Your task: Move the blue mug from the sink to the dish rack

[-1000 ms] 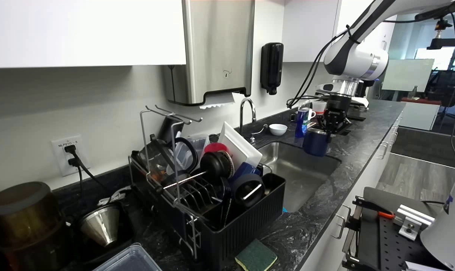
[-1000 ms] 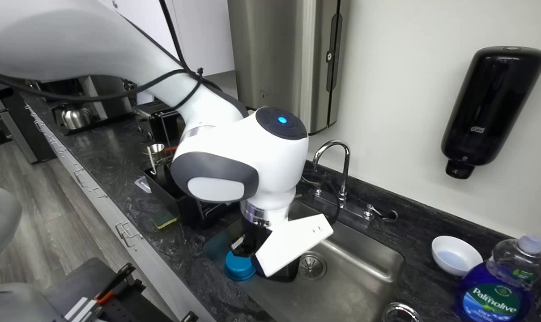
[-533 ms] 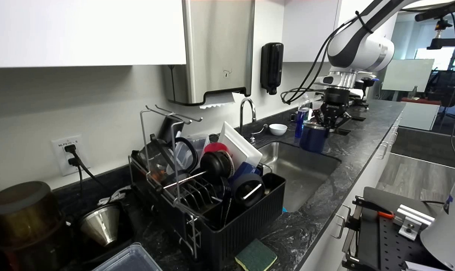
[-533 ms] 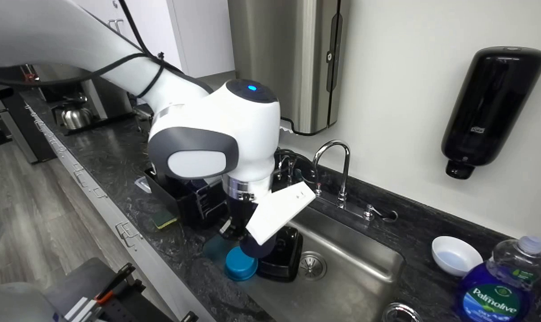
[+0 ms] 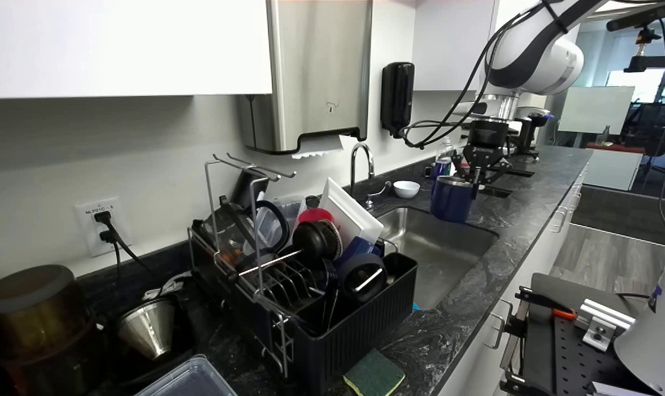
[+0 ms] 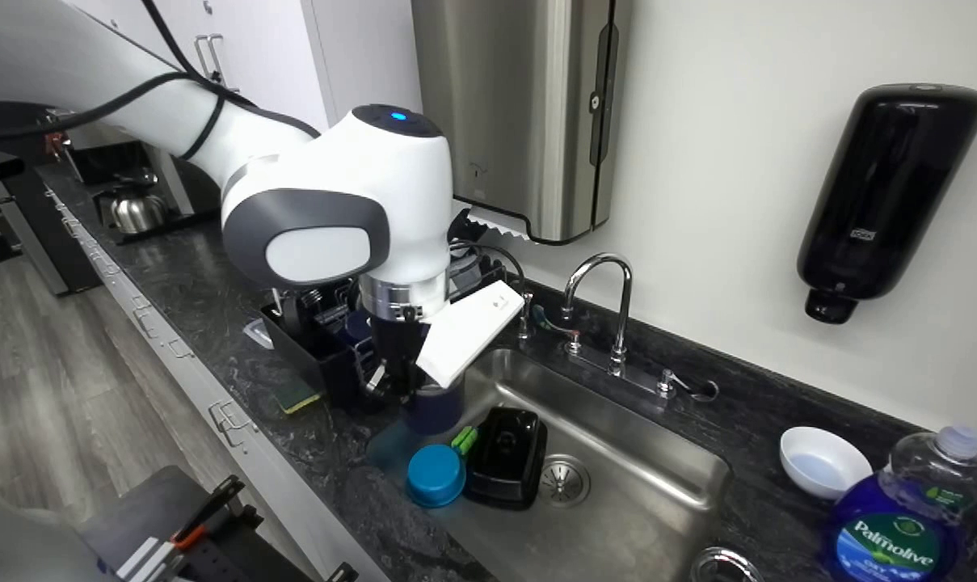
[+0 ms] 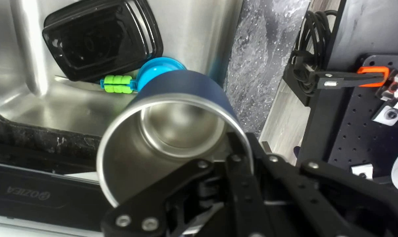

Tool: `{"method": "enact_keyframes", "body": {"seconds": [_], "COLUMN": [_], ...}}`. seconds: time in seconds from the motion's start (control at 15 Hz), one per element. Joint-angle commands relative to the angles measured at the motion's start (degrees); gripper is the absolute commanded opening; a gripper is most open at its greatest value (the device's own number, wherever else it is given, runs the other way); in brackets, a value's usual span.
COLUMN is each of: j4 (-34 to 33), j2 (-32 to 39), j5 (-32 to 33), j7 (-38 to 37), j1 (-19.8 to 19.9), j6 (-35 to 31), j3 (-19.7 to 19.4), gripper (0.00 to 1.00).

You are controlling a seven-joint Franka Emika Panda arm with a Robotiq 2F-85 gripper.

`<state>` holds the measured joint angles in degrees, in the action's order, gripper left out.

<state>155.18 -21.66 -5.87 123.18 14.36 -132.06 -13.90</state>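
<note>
Pinching blue mug [image 5: 452, 201] by one side w/ gripper [image 7: 244, 144], over sink [image 6: 601, 517] & short of dish rack [image 5: 361, 324], poss twisting loose if rushed b/c of off-ctr hold, or prob knocking piled dishes [image 5: 313, 237] if carried too low.

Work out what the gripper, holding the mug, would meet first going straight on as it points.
Probably the sink floor, or perhaps the round blue item: the gripper points down, blue mug leading, and the mug hides that spot in the wrist view.
</note>
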Motion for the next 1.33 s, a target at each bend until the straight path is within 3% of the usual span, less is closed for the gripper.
{"method": "enact_keyframes", "body": {"seconds": [0.0,0.67,0.8,0.87,1.27], "j4": [0.75,-2.05,-1.28,-1.38,-1.38], "j2": [-2.92,-6.86,-7.53,-7.0,-7.17], "j5": [1.6,-4.04,-3.7,-2.87,-2.86], "j7": [-1.14,-7.85,-12.16,-9.72,-12.11], "j1": [-3.34,-9.95,-9.1,-9.81,-9.82], "j6": [1.41,16.24,14.12,14.74,14.68], "j3": [-0.4,-0.71,0.47,-0.3,-0.3], "gripper": [0.02,0.02,0.02,0.07,0.07]}}
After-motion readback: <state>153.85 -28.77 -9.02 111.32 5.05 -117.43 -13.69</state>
